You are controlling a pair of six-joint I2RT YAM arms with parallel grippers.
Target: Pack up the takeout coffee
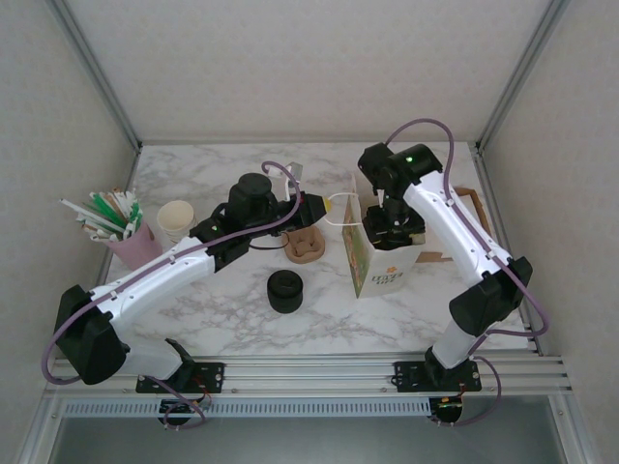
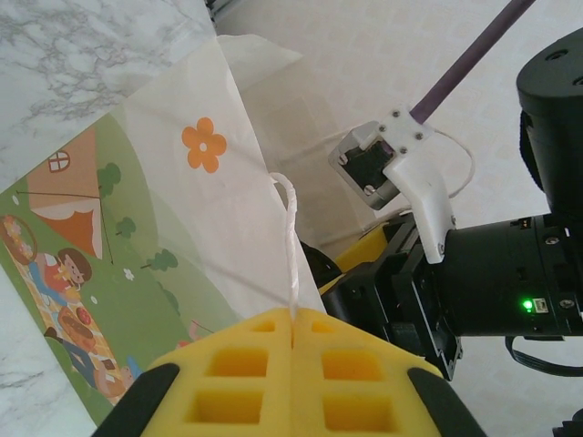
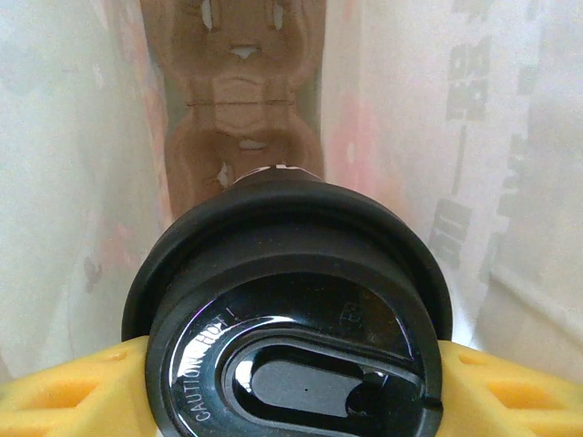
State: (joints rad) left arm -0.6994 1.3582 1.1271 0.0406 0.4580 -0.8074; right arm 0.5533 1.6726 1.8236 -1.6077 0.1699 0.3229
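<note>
The takeout coffee (image 3: 291, 319) shows as a round black lid marked "caution hot". My right gripper (image 3: 291, 373) is shut on it, a yellow finger (image 3: 64, 387) on each side. It hangs inside the white paper bag (image 3: 82, 182), above a brown pulp cup carrier (image 3: 241, 109) on the bag's floor. From above, the right gripper (image 1: 392, 230) reaches down into the standing picture bag (image 1: 372, 266). My left gripper (image 2: 292, 320) is shut on the bag's white twisted handle (image 2: 291, 246), to the left of the bag's mouth (image 1: 324, 207).
A squat stack of black lids (image 1: 284, 290) stands to the left of the bag. A second pulp carrier (image 1: 305, 246) lies beside it. Further left are cream cups (image 1: 176, 220) and a pink cup of straws (image 1: 126, 237). A cardboard tray (image 1: 471, 208) lies far right.
</note>
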